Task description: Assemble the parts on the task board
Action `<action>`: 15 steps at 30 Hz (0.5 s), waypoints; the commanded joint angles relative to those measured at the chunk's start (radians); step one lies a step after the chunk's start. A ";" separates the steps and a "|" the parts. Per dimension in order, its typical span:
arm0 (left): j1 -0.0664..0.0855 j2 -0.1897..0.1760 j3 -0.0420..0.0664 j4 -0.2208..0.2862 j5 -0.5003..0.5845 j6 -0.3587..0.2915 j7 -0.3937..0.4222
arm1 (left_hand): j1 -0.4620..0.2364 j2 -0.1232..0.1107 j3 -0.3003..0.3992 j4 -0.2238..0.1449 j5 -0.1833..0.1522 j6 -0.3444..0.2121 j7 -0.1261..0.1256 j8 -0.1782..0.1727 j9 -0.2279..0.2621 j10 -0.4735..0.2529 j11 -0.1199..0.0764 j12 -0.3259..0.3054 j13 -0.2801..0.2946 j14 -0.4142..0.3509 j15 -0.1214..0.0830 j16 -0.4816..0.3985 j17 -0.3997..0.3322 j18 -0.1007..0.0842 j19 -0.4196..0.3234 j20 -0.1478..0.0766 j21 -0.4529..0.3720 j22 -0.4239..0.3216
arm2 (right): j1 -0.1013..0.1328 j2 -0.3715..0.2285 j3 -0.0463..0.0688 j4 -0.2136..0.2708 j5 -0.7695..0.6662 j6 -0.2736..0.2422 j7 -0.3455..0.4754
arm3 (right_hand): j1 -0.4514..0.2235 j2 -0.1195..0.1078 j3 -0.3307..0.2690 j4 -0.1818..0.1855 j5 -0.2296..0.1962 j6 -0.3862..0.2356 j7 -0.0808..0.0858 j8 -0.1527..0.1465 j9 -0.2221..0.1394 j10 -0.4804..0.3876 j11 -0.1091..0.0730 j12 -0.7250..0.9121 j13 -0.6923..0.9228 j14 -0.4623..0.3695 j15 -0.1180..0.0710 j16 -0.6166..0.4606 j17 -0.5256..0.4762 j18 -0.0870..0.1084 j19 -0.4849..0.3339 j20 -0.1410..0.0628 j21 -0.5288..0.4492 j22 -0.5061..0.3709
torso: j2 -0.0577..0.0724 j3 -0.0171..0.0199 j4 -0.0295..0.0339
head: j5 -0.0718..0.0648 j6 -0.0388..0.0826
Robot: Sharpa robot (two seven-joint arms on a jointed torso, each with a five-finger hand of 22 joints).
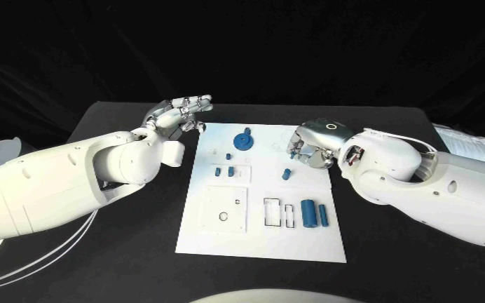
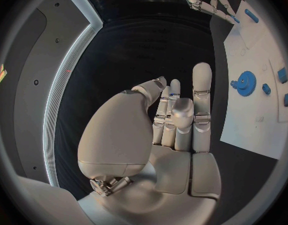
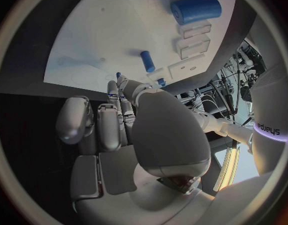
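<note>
The task board [image 1: 265, 240] is lying flat in the middle of the black surface [image 1: 121, 261], its long axis running away from the robot. Two blue cylinders [image 1: 315, 214] are lying side by side near the board's right edge on its near half, their long axes pointing along the board's length; a blue gear [image 1: 244, 140] is sitting at the board's far end, with small blue pegs [image 1: 287, 173] near the board's middle. Dark curtains are closing off the room beyond the board. The left hand [image 1: 182, 115] is hovering off the board's far left corner, fingers [image 2: 201, 85] extended and holding nothing. The right hand [image 1: 315, 150] is hanging at the board's right edge, fingers [image 3: 109, 120] curled in, pinching a small blue peg between its fingertips.
</note>
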State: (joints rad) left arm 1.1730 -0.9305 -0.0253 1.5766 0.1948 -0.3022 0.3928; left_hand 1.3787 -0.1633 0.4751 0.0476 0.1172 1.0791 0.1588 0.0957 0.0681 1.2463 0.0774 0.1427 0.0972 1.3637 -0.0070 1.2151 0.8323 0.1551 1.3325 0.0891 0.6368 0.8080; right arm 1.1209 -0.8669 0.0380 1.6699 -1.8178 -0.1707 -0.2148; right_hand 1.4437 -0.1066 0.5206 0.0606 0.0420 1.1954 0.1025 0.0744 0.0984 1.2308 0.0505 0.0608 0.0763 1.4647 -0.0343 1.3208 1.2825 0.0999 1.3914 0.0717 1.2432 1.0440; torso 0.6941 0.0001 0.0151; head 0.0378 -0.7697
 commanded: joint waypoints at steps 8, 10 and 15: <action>0.001 0.008 0.001 -0.001 0.004 0.021 0.008 | 0.002 0.011 -0.005 -0.003 -0.002 -0.004 0.000 -0.004 -0.001 -0.008 -0.001 0.006 0.001 -0.006 -0.001 -0.007 -0.002 0.020 -0.008 0.001 -0.003 -0.002 | -0.007 0.056 0.001 0.121 -0.007 -0.024 0.010 | -0.007 -0.003 0.012 -0.009 0.007 0.000 0.010 -0.002 0.001 0.010 0.001 0.006 -0.003 0.062 0.005 0.006 0.000 0.000 0.010 0.001 0.006 0.002 | 0.001 0.0008 0.0042 | 0.033 -0.011; 0.001 0.010 0.001 -0.001 0.004 0.022 0.008 | 0.002 0.011 -0.005 -0.003 -0.002 -0.004 0.000 -0.004 -0.001 -0.008 -0.001 0.006 0.001 -0.006 -0.001 -0.007 -0.002 0.020 -0.008 0.001 -0.003 -0.002 | -0.011 0.075 0.000 0.129 -0.010 -0.023 0.014 | -0.007 -0.003 0.013 -0.010 0.007 0.000 0.011 -0.002 0.001 0.010 0.002 0.006 -0.003 0.062 0.005 0.006 0.000 0.000 0.010 0.001 0.006 0.002 | 0.001 0.0002 0.0050 | 0.043 -0.015; 0.001 0.012 0.001 0.000 0.004 0.022 0.009 | 0.002 0.011 -0.005 -0.003 -0.002 -0.004 0.000 -0.004 -0.001 -0.008 -0.001 0.006 0.001 -0.006 -0.001 -0.007 -0.002 0.020 -0.008 0.001 -0.003 -0.002 | -0.031 0.117 -0.005 0.128 -0.018 -0.017 0.024 | -0.009 -0.003 0.014 -0.011 0.007 0.000 0.013 -0.003 0.001 0.010 0.004 0.005 -0.005 0.062 0.006 0.006 -0.001 0.000 0.011 0.002 0.006 0.002 | 0.001 -0.0009 0.0019 | 0.065 -0.020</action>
State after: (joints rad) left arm 1.1730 -0.9210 -0.0253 1.5749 0.1952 -0.3003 0.3927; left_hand 1.3787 -0.1633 0.4730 0.0454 0.1172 1.0791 0.1588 0.0957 0.0682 1.2452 0.0784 0.1427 0.0971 1.3637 -0.0070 1.2151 0.8313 0.1550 1.3325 0.0891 0.6369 0.8081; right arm 1.0954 -0.7566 0.0341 1.8000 -1.8175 -0.1891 -0.2071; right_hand 1.4436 -0.1068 0.5287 0.0524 0.0464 1.1940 0.1101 0.0679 0.0985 1.2366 0.0521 0.0636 0.0709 1.4647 -0.0342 1.3207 1.2823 0.0999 1.3950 0.0753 1.2432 1.0453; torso 0.6952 0.0004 0.0184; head 0.0903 -0.7861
